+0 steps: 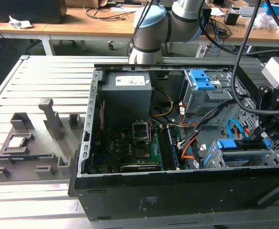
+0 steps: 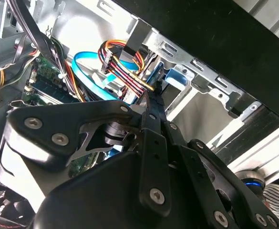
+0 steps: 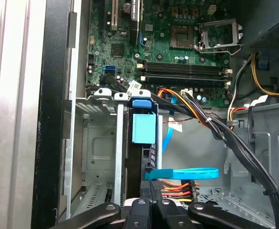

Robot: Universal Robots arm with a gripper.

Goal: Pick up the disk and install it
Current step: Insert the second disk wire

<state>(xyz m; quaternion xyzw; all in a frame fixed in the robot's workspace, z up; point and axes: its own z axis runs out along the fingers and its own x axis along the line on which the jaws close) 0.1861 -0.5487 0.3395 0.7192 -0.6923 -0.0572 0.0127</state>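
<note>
Disk [image 3: 143, 143] sits edge-on in the drive cage [image 3: 98, 157] by the case wall [image 3: 53, 119] — blue frame showing — with the gripper [image 3: 151, 202] clenched on its rear edge. Judging by this, seating wants a straight push along the slot — clear of the cables [image 3: 211, 124].

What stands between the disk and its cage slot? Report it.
Nothing visible. In the first wrist view the disk already sits edge-on between the metal cage walls, ahead of the gripper. A blue cable and coloured wires run beside it, not across the slot.
</note>
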